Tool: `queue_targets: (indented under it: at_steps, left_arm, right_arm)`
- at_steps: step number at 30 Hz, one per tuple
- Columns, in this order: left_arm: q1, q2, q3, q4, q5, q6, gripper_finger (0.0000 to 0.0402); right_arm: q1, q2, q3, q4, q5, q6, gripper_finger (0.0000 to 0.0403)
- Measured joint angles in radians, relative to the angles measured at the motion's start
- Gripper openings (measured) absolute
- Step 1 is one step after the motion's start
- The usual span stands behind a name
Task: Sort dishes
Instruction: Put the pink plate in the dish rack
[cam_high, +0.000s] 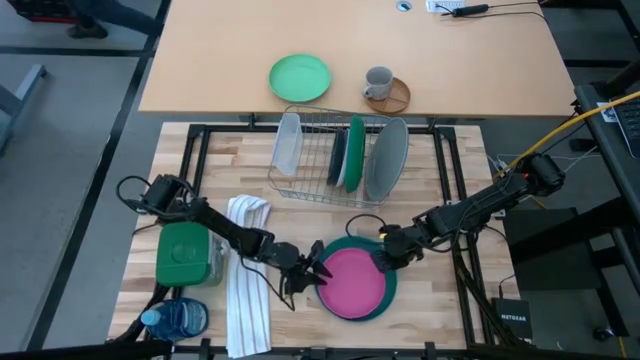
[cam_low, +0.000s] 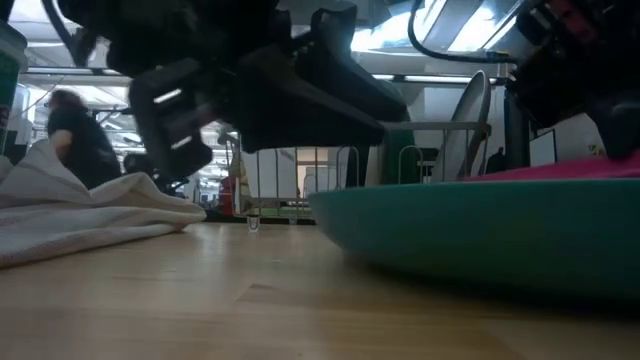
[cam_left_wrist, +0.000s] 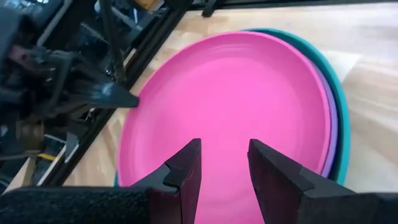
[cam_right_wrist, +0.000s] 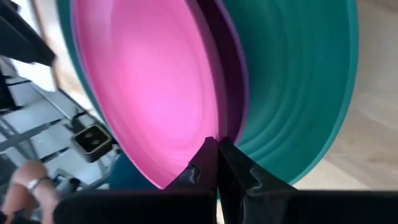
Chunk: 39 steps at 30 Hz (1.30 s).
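The right pincer (cam_right_wrist: 216, 163) was pinched tight on the rim of the pink plate (cam_high: 350, 280) — tipping that edge up off the teal-green plate (cam_high: 389, 290) beneath it on the bench (cam_high: 430, 310). The left pincer (cam_left_wrist: 224, 165) hovered at the pink plate's opposite edge, fingers parted and holding nothing. Beyond both pincers, more plates stood in the wire rack (cam_high: 318, 190).

Matte pink round plate (cam_high: 352, 282) lies on a purple plate, over a matte teal-green round plate (cam_high: 388, 297), lower centre of the high view, pink one tipped up off the teal at its right edge. More stand on edge in the rack, upper centre: whitish, charcoal (cam_high: 337, 157), dark green (cam_high: 355, 153), light grey (cam_high: 387, 160).
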<state>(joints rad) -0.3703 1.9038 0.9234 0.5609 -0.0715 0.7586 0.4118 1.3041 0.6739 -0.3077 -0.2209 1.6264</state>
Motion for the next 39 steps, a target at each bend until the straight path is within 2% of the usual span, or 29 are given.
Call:
queue_targets:
  at_steps: [8,21,28,39]
  left_arm:
    - [-0.038,0.0,0.0,0.024,0.0,-0.002,0.0123]
    - [-0.062,0.0,0.0,0.028,0.001,-0.19,0.0123]
    - [-0.101,0.0,0.0,0.027,0.001,-0.183,0.0123]
    - [-0.139,0.0,0.0,0.027,0.001,-0.236,0.0123]
  right_arm:
    - [0.0,0.0,0.0,0.03,0.002,0.05,0.0]
    - [0.0,0.0,0.0,0.041,-0.009,0.186,0.0]
    - [0.0,0.0,0.0,0.138,-0.008,0.301,0.0]
    - [0.0,0.0,0.0,0.143,-0.008,0.388,0.0]
